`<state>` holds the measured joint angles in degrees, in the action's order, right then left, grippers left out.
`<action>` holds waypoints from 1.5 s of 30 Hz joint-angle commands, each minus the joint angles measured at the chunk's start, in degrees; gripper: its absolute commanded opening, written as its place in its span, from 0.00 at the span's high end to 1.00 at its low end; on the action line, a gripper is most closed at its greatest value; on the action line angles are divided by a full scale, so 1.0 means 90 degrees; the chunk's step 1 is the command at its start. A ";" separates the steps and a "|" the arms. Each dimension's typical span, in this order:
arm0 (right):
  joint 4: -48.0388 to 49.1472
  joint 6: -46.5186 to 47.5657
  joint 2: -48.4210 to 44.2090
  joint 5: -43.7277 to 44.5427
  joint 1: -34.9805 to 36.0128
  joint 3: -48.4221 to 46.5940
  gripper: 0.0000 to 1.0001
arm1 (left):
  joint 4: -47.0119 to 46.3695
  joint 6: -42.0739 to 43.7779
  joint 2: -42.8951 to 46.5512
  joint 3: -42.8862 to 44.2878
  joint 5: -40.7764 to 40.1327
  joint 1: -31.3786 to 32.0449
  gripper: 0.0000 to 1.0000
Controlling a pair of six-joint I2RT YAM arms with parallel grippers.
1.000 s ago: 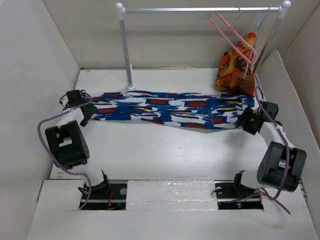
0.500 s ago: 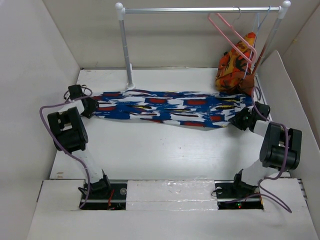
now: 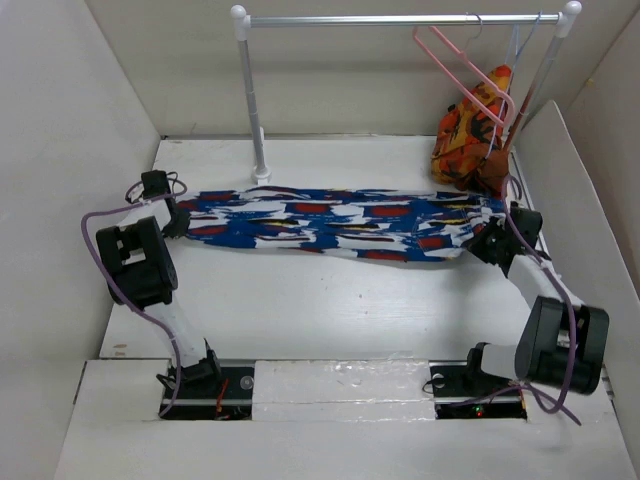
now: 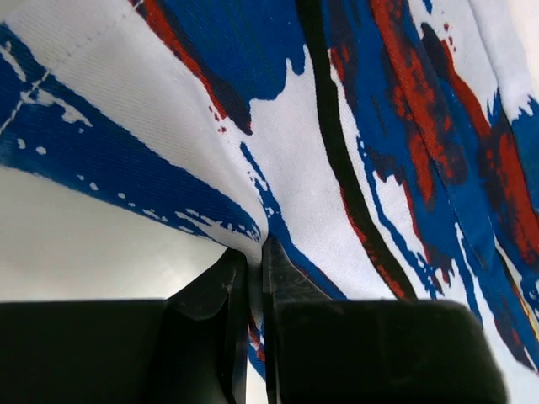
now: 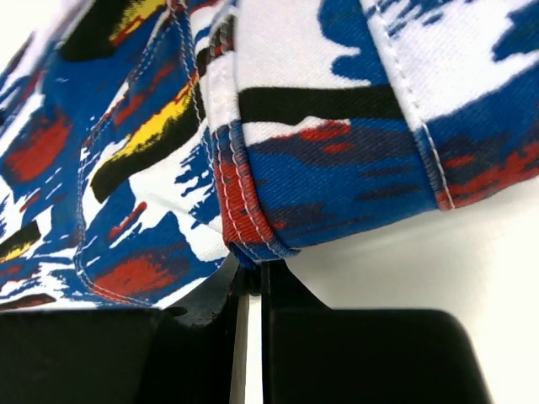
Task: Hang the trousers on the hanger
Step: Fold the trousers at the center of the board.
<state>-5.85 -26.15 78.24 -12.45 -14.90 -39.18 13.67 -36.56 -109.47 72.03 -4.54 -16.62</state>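
The blue trousers (image 3: 340,225), splotched white, red and yellow, lie stretched left to right across the table. My left gripper (image 3: 178,222) is shut on their left end; its black fingers (image 4: 210,295) pinch a fold of cloth (image 4: 253,168). At the right end my right gripper (image 3: 487,240) is shut on a stitched hem (image 5: 253,227). The pink hanger (image 3: 470,70) hangs tilted from the rail (image 3: 400,19) at the back right, apart from the trousers.
An orange-red patterned garment (image 3: 470,140) hangs under the rail's right end, beside a pale hanger (image 3: 520,45). The rail's left post (image 3: 252,100) stands just behind the trousers. White walls enclose the table on the left, back and right.
Both grippers have closed on the trousers' ends. The arms stayed about as far apart and the cloth is about as straight as before; the right arm's elbow has dropped toward the near edge.
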 commanded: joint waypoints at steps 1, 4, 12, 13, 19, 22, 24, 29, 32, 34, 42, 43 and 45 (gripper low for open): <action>-0.1048 0.0785 -0.0801 0.0379 -0.0383 0.0514 1.00 | 0.0580 0.0137 0.0961 -0.0812 -0.1429 -0.0233 1.00; -0.1692 0.1302 -0.1367 -0.0090 -0.1211 0.1032 1.00 | 0.0736 0.0029 0.1586 -0.1496 -0.1761 -0.0233 1.00; -0.2995 0.2085 -0.2356 -0.0385 -0.1978 0.1023 0.72 | 0.1517 0.0077 0.3616 -0.2319 -0.2008 -0.0233 0.88; -0.3051 0.2153 -0.2084 -0.0327 -0.1978 0.0685 0.62 | 0.1576 0.0077 0.3715 -0.2300 -0.1909 -0.0233 0.82; -0.3364 0.2154 -0.1808 -0.0385 -0.0973 -0.0558 0.43 | 0.2035 0.0009 0.4223 -0.1510 -0.1820 0.0030 0.42; -0.3383 0.2075 -0.2081 -0.0257 -0.0728 -0.0656 0.43 | 0.1987 -0.0108 0.4399 -0.1616 -0.1664 0.0031 0.41; -0.3229 0.2125 -0.2159 -0.0394 -0.0601 -0.0589 0.52 | 0.1628 -0.0070 0.4390 -0.1743 -0.1480 0.0031 0.42; -0.1816 0.2232 -0.2121 -0.1856 -0.0172 0.0114 1.00 | 0.0923 -0.0040 0.3425 -0.1481 -0.1400 -0.0096 0.44; -0.1850 0.2698 -0.1868 -0.2182 0.0431 0.0096 1.00 | 0.0932 -0.0002 0.2527 -0.0749 -0.1331 -0.0243 0.46; -0.2132 0.3050 -0.1644 -0.1949 0.0774 -0.0011 1.00 | 0.0913 0.0019 0.1921 -0.0272 -0.1507 -0.0243 0.48; -0.2163 0.2984 -0.1915 -0.1605 0.1811 0.0329 0.66 | 0.1039 0.0019 0.0495 0.0649 -0.1810 -0.0243 0.58; -0.2153 0.2965 -0.1954 -0.1634 0.1811 0.0388 0.64 | 0.1117 0.0009 0.0387 0.0823 -0.1859 -0.0243 0.65; -0.2163 0.2964 -0.2052 -0.1606 0.1811 0.0476 0.61 | 0.1312 0.0019 0.0114 0.0971 -0.2044 -0.0243 0.75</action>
<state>-27.42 0.23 61.43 -27.44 0.99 -36.05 22.90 -36.51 -105.97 77.97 -19.33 -18.59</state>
